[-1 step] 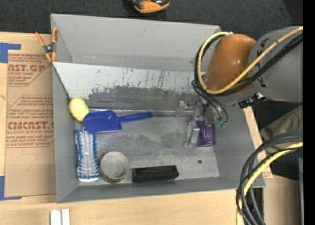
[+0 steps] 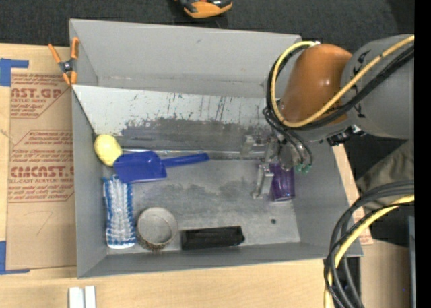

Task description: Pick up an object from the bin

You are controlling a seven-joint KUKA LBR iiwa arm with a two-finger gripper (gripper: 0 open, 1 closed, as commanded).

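My bin is grey. Yellow ball, blue scoop, black block; the small piece looks purple, I think.

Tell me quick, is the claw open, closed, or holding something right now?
Claw: cannot be told; a purple object lies right beside it.

Hand at right of grey bin, purple block just beside it
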